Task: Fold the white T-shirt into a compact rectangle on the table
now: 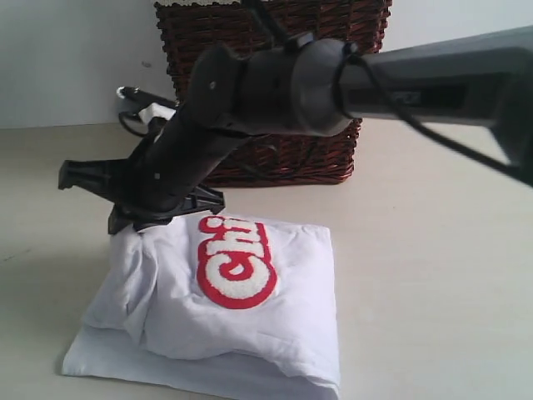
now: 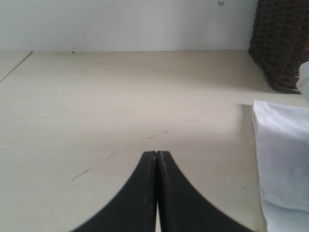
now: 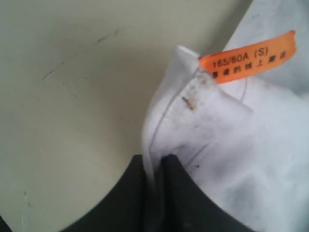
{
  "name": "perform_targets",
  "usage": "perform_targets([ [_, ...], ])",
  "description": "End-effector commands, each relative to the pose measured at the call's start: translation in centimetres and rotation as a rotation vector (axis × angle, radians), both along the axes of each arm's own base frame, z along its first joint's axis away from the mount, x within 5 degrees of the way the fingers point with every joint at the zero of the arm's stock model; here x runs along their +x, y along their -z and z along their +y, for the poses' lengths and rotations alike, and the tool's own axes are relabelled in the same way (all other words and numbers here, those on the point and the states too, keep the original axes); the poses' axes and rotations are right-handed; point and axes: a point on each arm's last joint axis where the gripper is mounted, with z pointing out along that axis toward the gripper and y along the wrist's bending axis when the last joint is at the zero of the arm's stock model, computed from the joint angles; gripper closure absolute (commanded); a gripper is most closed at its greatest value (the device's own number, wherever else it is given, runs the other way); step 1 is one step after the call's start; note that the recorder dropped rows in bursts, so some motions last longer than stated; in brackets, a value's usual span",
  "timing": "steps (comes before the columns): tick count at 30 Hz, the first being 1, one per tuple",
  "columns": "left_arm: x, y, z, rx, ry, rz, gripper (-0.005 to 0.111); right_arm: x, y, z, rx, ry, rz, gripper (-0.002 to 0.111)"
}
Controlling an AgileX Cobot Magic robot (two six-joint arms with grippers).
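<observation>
Table (image 1: pixel 433 250) open leftward, right fingers (image 3: pixel 186 203) pinching white T-shirt (image 1: pixel 283 325) edge (by orange tag (image 3: pixel 246 57))

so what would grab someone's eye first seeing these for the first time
The folded white T-shirt with bold red-edged lettering lies on the table, the dark right arm looming over it. The right tool pinches the shirt's edge beside an orange size tag. A dark wicker basket stands behind.

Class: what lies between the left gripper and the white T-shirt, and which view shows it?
Only bare table separates the left gripper from the white T-shirt; the left wrist view shows it.
</observation>
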Motion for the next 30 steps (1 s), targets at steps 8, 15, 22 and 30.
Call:
perform_targets([
  [8,0.0,-0.1,0.0,-0.007,-0.003,-0.010,0.107,1.4,0.3,2.0,-0.006,-0.079,-0.112,0.062],
  [15,0.0,-0.1,0.0,-0.007,-0.003,-0.010,0.107,1.0,-2.6,0.7,-0.155,-0.150,-0.184,0.061],
  [22,0.0,-0.1,0.0,-0.007,-0.003,-0.010,0.107,-0.8,-1.0,-1.5,-0.433,-0.232,-0.004,0.077],
  [30,0.0,-0.1,0.0,-0.007,-0.003,-0.010,0.107,-2.6,3.4,3.5,-0.362,-0.325,-0.111,0.108],
])
